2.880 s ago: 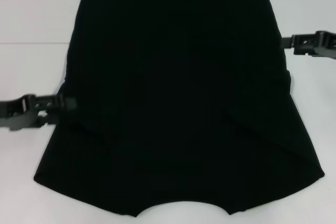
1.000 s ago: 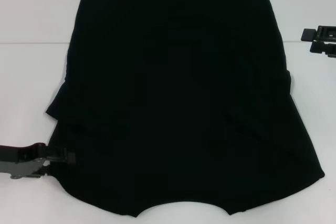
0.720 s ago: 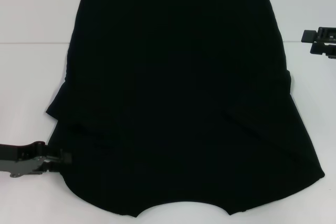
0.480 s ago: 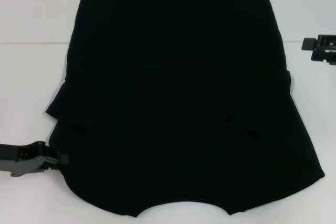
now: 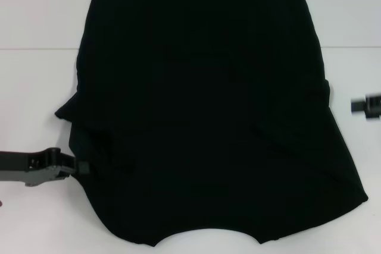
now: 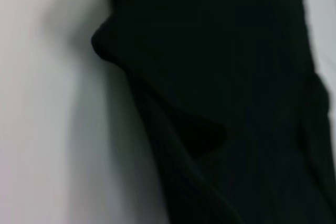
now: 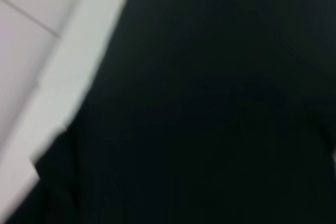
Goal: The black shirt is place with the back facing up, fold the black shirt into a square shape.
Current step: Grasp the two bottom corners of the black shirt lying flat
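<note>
My left tool, lower left, meets the shirt edge, grip state unclear; shirt's long axis runs up-frame; right tool stands apart.

Left tool black, angular; right tool likewise.

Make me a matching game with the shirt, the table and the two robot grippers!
Things:
1. black shirt
2. table
3. left gripper
4. right gripper

Places or colours:
a. white
b. at the shirt's lower left edge
c. spread flat in the middle
d. apart from the shirt, at the right edge of the head view

Pairs: 1-c, 2-a, 3-b, 4-d
</note>
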`<control>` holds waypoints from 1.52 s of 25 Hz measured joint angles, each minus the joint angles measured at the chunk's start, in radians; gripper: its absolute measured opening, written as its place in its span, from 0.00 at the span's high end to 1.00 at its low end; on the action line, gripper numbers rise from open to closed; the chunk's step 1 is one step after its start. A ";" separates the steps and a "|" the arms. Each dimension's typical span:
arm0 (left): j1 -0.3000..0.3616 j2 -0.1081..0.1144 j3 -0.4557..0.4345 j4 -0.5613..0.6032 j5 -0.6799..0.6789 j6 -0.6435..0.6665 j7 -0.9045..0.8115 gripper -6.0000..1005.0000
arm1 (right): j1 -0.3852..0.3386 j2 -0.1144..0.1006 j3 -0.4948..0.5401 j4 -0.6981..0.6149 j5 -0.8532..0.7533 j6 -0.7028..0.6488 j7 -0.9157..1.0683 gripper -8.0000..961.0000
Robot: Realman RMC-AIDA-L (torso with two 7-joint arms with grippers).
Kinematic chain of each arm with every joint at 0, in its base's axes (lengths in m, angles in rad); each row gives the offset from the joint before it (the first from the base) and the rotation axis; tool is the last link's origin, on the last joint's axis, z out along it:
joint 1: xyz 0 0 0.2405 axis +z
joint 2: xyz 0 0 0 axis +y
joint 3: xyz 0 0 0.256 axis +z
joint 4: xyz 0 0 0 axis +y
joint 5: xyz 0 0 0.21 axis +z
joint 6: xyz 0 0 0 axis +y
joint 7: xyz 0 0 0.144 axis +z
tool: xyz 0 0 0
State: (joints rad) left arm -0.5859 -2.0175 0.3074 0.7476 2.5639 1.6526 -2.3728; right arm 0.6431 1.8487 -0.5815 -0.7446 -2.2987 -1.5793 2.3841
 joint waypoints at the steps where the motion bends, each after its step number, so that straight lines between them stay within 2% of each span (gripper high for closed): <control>1: -0.001 0.001 0.000 0.000 -0.010 0.005 0.002 0.92 | 0.001 0.002 -0.001 -0.011 -0.041 -0.012 0.000 0.34; 7: -0.011 0.005 0.001 -0.001 -0.021 -0.002 -0.005 0.94 | 0.003 0.025 -0.010 -0.032 -0.211 -0.070 -0.010 0.34; 18: -0.020 0.008 -0.001 -0.025 -0.021 -0.030 -0.009 0.94 | 0.001 0.077 -0.070 -0.014 -0.307 -0.032 -0.050 0.34; 29: -0.020 0.008 -0.001 -0.025 -0.021 -0.036 -0.010 0.94 | -0.004 0.083 -0.075 -0.013 -0.333 -0.009 -0.049 0.35; 38: -0.019 0.008 -0.001 -0.025 -0.021 -0.038 -0.010 0.94 | -0.003 0.103 -0.077 -0.009 -0.366 0.024 -0.049 0.35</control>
State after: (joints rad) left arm -0.6047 -2.0095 0.3068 0.7224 2.5431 1.6148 -2.3823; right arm 0.6404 1.9518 -0.6581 -0.7539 -2.6643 -1.5550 2.3348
